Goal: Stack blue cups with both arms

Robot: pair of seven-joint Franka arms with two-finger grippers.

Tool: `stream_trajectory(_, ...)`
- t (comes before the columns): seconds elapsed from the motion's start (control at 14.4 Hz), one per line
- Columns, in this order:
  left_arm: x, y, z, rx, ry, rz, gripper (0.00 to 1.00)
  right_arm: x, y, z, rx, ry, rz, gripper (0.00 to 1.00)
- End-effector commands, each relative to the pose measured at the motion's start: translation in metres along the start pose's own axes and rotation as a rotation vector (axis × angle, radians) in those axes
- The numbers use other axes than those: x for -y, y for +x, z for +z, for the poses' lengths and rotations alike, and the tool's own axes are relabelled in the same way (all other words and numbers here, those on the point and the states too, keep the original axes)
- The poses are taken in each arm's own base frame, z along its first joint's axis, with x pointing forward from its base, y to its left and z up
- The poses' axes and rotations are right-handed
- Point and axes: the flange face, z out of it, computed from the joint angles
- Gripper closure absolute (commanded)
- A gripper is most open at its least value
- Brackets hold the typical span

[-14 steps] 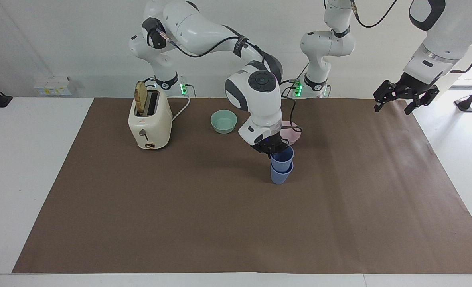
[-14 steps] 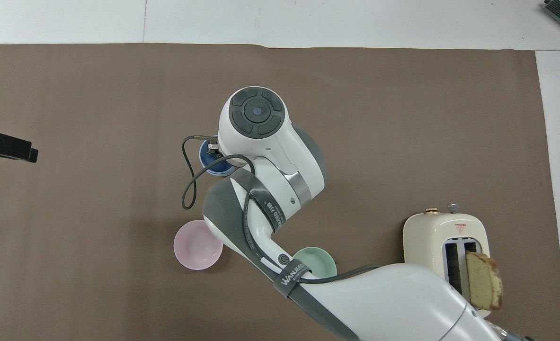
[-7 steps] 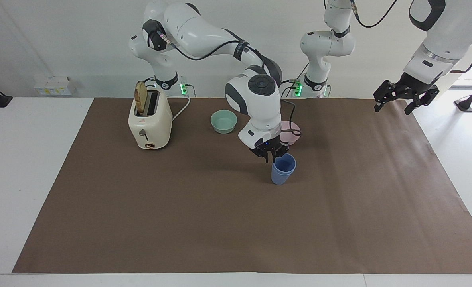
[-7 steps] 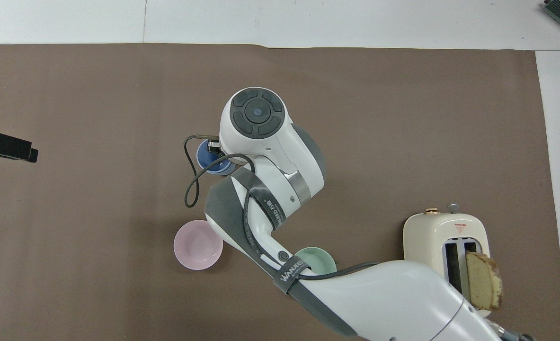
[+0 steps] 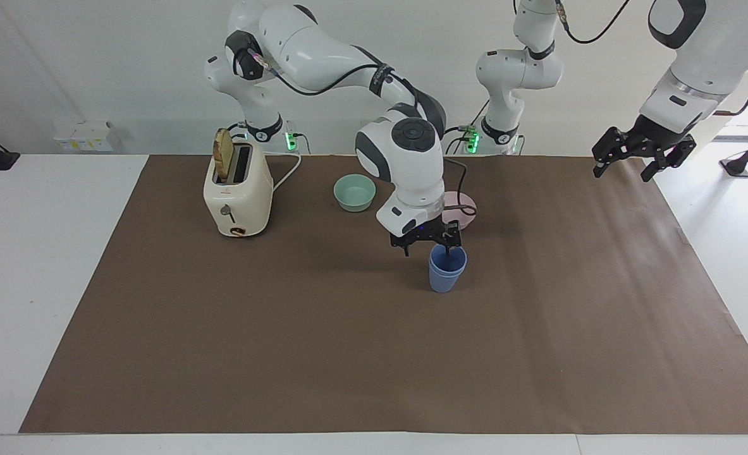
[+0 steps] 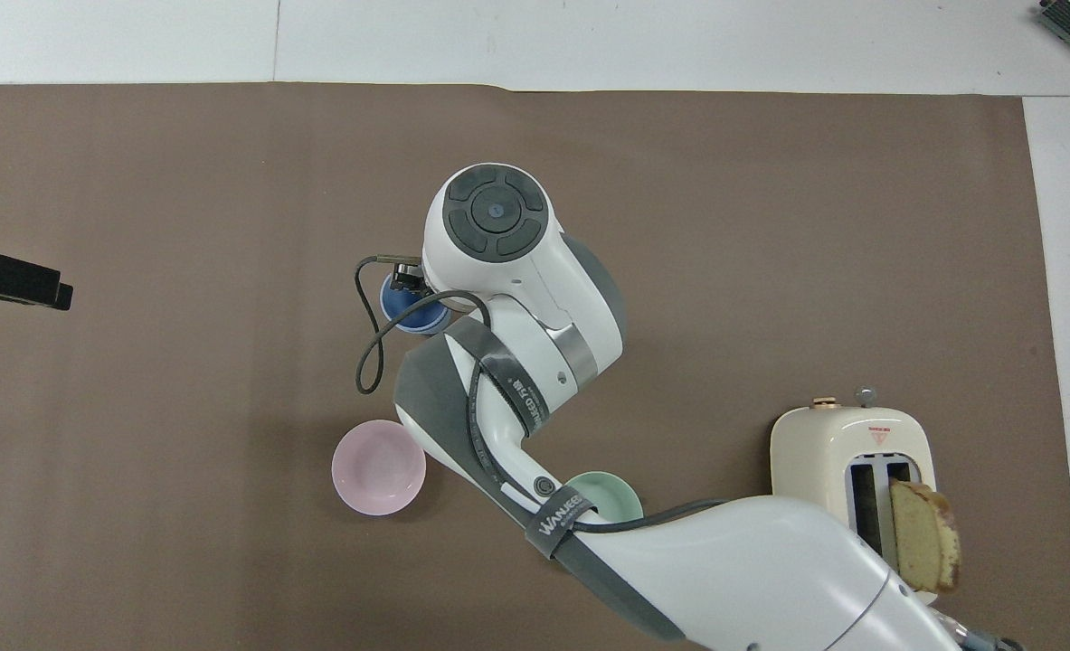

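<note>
Right gripper: fingers spread wide, wrist pointing down over the blue cups (nested, upright), one fingertip inside the rim.
Left gripper: fingers open, raised over the table's left-arm end, waiting.

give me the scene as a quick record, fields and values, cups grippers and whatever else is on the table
blue cups: nested into one stack, upright on the brown mat
right gripper: open, over the stack's rim, one finger down inside the top cup
left gripper: open, waiting over the mat's edge at the left arm's end
pink bowl: nearer to the robots than the stack
green bowl: beside the pink bowl
toaster: toward the right arm's end, a bread slice in one slot
</note>
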Motion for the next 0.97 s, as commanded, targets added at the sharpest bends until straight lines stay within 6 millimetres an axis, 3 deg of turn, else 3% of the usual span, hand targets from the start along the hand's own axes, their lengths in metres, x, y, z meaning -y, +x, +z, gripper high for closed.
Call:
stream_trajectory(0.0, 0.003, -0.005, -0.006, 0.002, 0.017, 0.007, 0.0, -0.027, 0.014, -0.055, -0.033, -0.025, 0.007, 0.0)
stream_trajectory(0.21, 0.003, -0.005, -0.006, 0.002, 0.015, 0.007, 0.0, -0.073, 0.028, -0.116, -0.032, -0.057, -0.013, 0.0)
stream_trajectory(0.56, 0.003, -0.005, -0.006, 0.002, 0.017, 0.007, 0.0, -0.143, 0.044, -0.169, 0.012, -0.113, -0.09, 0.0)
stream_trajectory(0.76, 0.003, -0.005, -0.006, 0.002, 0.017, 0.007, 0.0, -0.206, 0.06, -0.202, 0.043, -0.134, -0.118, 0.0)
stream_trajectory(0.9, 0.003, -0.005, -0.006, 0.002, 0.017, 0.007, 0.0, -0.235, 0.065, -0.217, 0.058, -0.143, -0.108, 0.0)
